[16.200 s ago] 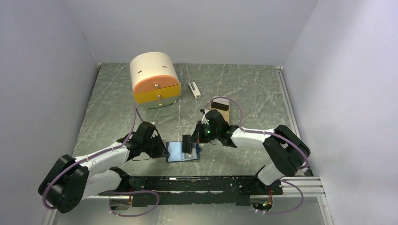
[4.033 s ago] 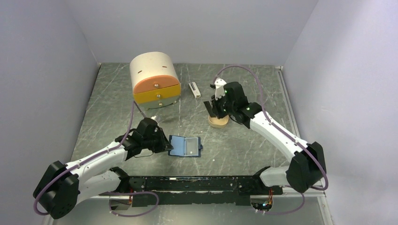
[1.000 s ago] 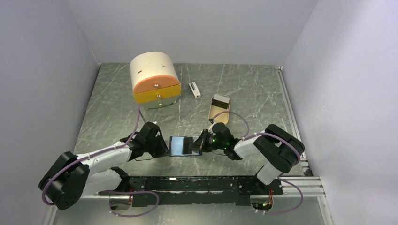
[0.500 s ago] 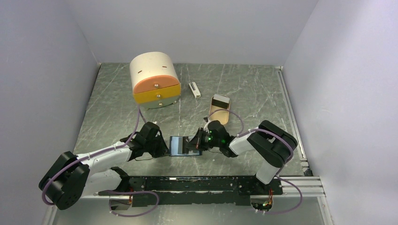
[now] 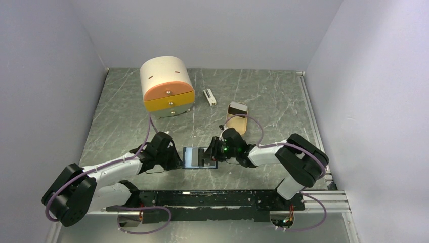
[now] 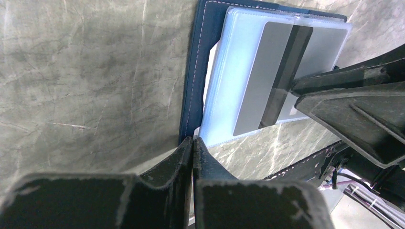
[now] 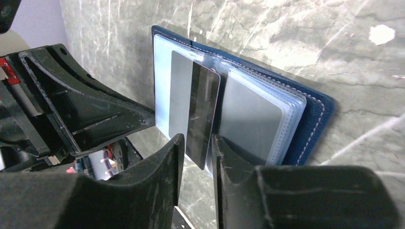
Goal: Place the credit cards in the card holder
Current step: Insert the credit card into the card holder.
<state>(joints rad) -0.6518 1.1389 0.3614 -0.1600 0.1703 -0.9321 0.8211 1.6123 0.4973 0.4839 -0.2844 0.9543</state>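
since four seconds back the right arm has left the tan tin [image 5: 237, 117] and come down to the card holder [image 5: 194, 157], and over the last half second we see it shift only slightly. the card holder lies open on the table [image 5: 263, 91] near the front edge, between the two arms, with its navy cover down and its clear, pale-blue sleeves facing up. the left gripper [image 6: 192, 143] has its fingers pressed together on the holder's left edge, clamping the cover and the sleeve edge there. the right gripper [image 7: 196, 143] has opened and let go of a credit card [image 7: 193, 112], grey with a dark stripe along it, at its trailing end, with one finger close on either side. the card lies tilted over the sleeves, its leading end over the half of the holder nearer the left gripper. we cannot tell whether that end is inside a pocket or only resting on top. a second card [image 7: 248, 119], plain grey, sits behind the clear plastic of the other sleeve. well behind all this the tin sits on the table. a small white bar [image 5: 209, 96] lies to its left and further back, and a rounded drawer box [image 5: 167, 86] with orange and yellow fronts stands at the back left.
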